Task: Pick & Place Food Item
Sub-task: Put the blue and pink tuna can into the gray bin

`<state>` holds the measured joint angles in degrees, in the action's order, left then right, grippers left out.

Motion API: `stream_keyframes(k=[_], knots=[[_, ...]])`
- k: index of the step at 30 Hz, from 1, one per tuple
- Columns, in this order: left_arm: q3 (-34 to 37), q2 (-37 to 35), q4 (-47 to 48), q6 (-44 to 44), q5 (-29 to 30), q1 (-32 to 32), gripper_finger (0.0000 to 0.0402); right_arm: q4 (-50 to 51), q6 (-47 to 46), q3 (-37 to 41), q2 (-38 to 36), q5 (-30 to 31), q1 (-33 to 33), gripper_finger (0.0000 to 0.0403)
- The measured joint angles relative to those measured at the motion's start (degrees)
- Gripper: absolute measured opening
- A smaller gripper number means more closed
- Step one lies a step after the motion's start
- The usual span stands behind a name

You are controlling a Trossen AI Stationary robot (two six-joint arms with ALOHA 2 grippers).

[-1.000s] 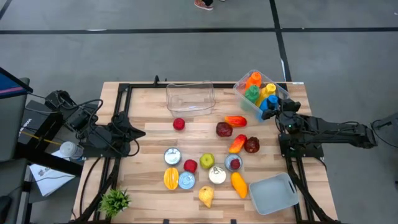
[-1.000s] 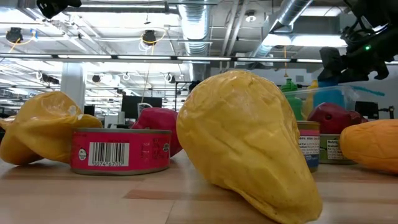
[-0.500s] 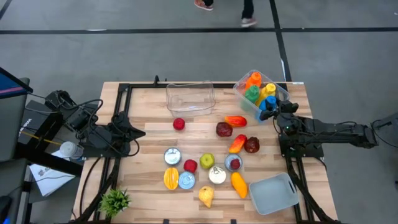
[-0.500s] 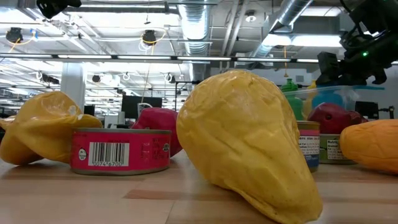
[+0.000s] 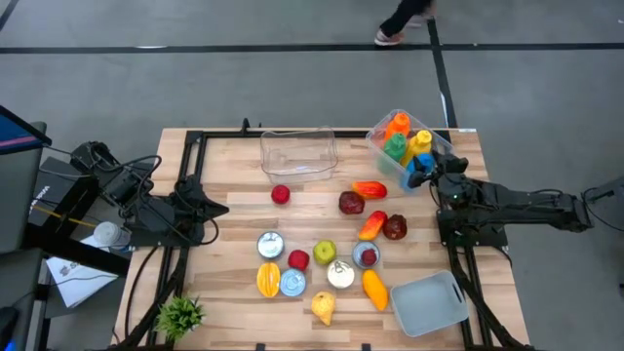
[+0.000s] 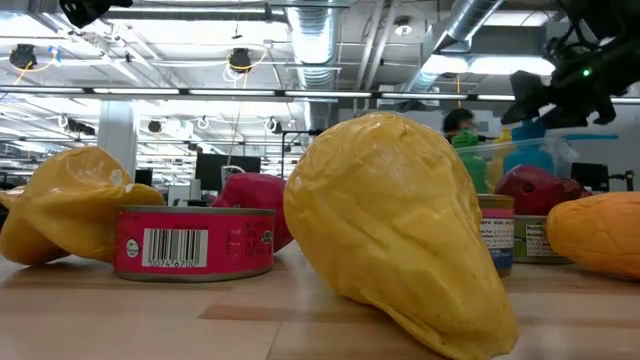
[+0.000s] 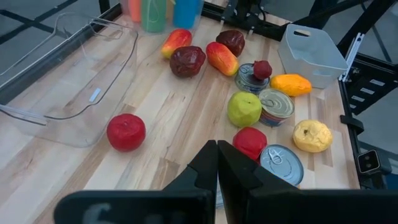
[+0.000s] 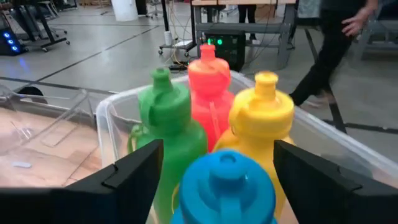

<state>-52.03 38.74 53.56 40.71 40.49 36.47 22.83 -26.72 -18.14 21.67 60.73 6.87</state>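
Observation:
A blue bottle (image 8: 227,180) stands in a clear bin (image 5: 375,138) at the table's far right, next to a green (image 8: 171,118), an orange-red (image 8: 208,78) and a yellow bottle (image 8: 261,115). My right gripper (image 8: 217,149) is open, level with the blue bottle's top, one finger on each side and a gap to both. Food items lie mid-table: a red fruit (image 5: 281,194), a dark red one (image 5: 351,202), a green apple (image 5: 325,253) and cans. My left gripper (image 7: 217,168) is shut and holds nothing at the table's left edge (image 5: 210,208).
An empty clear container (image 5: 298,151) sits at the far middle and a grey bin (image 5: 427,302) at the near right corner. A small plant (image 5: 180,314) stands at the near left. A person's legs (image 5: 405,21) cross the floor beyond the far edge.
In the low view my right gripper's dark outline has tipped up slightly, and the blue bottle's top now shows under it. The person beyond the far edge has walked toward the right.

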Motion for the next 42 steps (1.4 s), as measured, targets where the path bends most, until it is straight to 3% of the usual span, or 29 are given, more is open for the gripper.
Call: stream_keyframes(k=[10, 17, 27, 34, 42], knots=[[0.0, 0.0, 0.0, 0.02, 0.0, 0.0, 0.0, 9.41, 0.51, -9.78, 0.02, 0.07, 0.0, 0.0306], [0.0, 0.0, -0.02, 0.02, -0.02, -0.02, 0.0, 13.4, 5.65, -19.19, 0.03, -1.25, -1.21, 0.0306], [0.0, 0.0, -0.06, 0.03, -0.02, 0.0, 0.0, 14.23, 8.31, -24.63, 1.4, -11.0, -7.1, 0.0306], [0.0, 0.59, -0.07, 0.03, -0.02, 0.0, 0.0, 13.24, 6.39, -24.67, 10.52, -20.54, -14.19, 0.0306], [0.0, 3.51, -0.07, 0.04, -0.07, 0.0, 0.0, 2.6, 6.55, -24.65, 25.57, -23.28, -25.3, 0.0306]])
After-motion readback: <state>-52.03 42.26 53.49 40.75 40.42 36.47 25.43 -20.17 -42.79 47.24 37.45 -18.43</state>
